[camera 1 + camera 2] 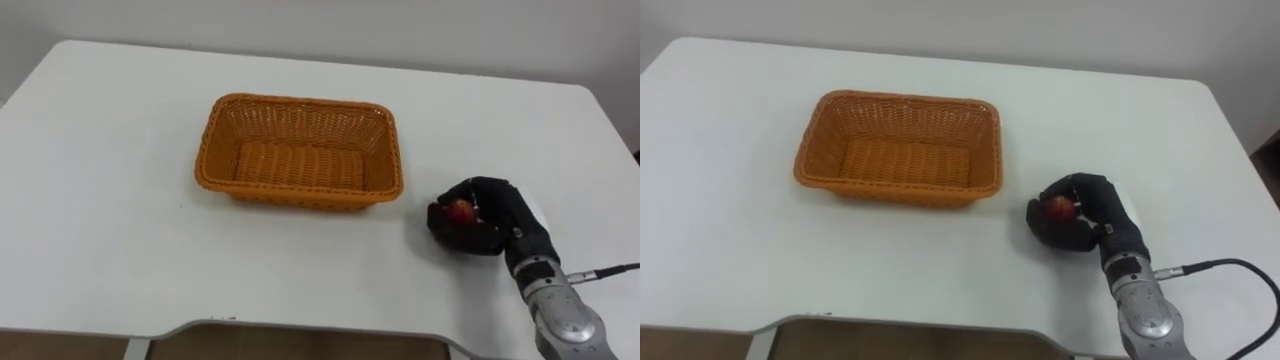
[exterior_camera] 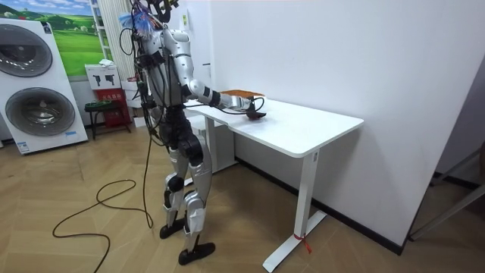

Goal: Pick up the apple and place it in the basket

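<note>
A white table (image 1: 120,230) spreads across both eye views. Left of centre on it sits a woven orange basket (image 1: 300,192) (rectangular, with nothing inside). To the basket's right, near its front corner but apart from it, the robot's right hand (image 1: 497,215) sits low over the tabletop. Its dark fingers are curled round a red apple (image 1: 460,210), which shows between them on the side facing the basket. The apple is in that grasp down at the table surface; whether it touches the table cannot be told. The forearm comes in from the lower right.

In the room view, a washer (image 2: 38,110) stands at the far left, with a small stool (image 2: 102,108) just beside it. Further right, the robot stands upright on the wooden floor (image 2: 91,227) at the table's long front side, its right arm stretched forward over the top. The hand lies near the basket, and the tabletop runs on to the room view's right.
</note>
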Available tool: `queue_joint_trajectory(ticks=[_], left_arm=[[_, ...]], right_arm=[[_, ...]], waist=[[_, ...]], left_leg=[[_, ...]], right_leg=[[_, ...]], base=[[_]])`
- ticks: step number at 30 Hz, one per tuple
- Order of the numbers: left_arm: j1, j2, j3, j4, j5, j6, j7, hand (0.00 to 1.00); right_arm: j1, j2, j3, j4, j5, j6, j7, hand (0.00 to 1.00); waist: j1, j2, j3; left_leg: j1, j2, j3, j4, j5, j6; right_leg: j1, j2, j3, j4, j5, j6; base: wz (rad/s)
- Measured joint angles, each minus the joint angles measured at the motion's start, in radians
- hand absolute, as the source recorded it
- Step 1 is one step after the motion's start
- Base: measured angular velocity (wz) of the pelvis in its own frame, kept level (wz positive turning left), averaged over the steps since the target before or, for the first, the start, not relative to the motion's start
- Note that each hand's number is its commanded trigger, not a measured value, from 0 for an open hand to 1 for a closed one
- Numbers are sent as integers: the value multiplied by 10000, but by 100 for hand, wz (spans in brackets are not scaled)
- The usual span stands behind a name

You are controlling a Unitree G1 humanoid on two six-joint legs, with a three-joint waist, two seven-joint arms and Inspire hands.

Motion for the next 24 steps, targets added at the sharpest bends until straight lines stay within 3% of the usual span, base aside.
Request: queue_joint_trajectory(ticks=[18,24], left_arm=[[-2,-41,8,-85,3,0,27,0],[29,-56,90,-58,-2,6,31,0]], right_arm=[[-6,22,-53,196,102,6,-558,100],[-224,17,-853,-190,170,67,-1440,100]], waist=[[-126,79,-47],[-126,143,-29]], left_leg=[[101,-2,-3,44,2,-4],[128,-5,1,21,4,-6]], right_leg=[[119,5,36,0,0,0],[117,4,75,13,-1,0]], base=[[0],[0]])
